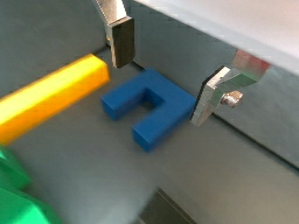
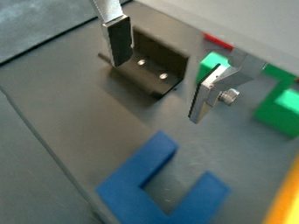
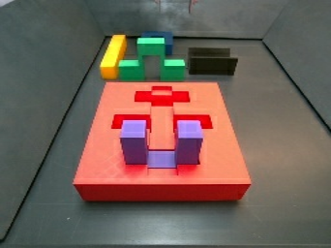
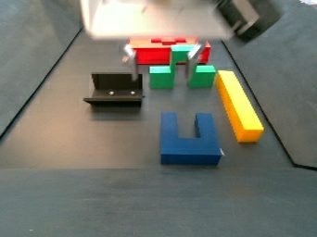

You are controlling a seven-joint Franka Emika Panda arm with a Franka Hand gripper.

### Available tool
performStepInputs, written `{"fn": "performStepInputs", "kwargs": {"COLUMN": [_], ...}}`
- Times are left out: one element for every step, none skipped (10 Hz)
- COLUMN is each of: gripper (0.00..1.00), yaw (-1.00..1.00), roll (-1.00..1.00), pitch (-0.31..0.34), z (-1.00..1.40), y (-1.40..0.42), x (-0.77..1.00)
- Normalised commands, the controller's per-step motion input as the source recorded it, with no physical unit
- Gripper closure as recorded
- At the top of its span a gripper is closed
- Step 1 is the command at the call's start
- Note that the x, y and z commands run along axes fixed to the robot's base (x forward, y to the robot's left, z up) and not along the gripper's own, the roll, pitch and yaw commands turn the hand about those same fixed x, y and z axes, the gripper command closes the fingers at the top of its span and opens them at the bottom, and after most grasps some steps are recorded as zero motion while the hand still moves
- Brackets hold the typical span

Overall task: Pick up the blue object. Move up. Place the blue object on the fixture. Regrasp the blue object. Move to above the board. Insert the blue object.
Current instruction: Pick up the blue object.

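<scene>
Gripper (image 1: 163,74) jaws wide, empty, above blue object (image 1: 147,106), beside yellow bar (image 1: 47,94).

Robot lab test cell, grey walled enclosure (image 3: 52,145), fixture (image 4: 114,91)

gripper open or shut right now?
Open. In a wrist view the gripper hangs above the blue object, fingers spread wide, nothing held.

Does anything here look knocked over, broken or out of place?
Nothing stands out. The blue object lies flat on the floor beside the yellow bar, the fixture stands upright, and the open gripper hovers above the blue object.
</scene>
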Motion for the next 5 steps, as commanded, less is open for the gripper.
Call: {"fn": "performStepInputs", "kwargs": {"gripper": [0.00,0.00,0.00,0.00,0.00], "yaw": [-0.33,-0.29,-0.25,-0.19,-0.05], "roll": [0.13,0.00,0.00,-0.03,-0.11], "pitch": [-0.046,-0.081,-0.114,-0.124,-0.149], "z": [-0.91,-0.59,-0.62,-0.55,-0.35], "y": [0.00,0.05,0.07,0.08,0.00], "x": [0.41,0.00,-0.20,-0.48,-0.63]}}
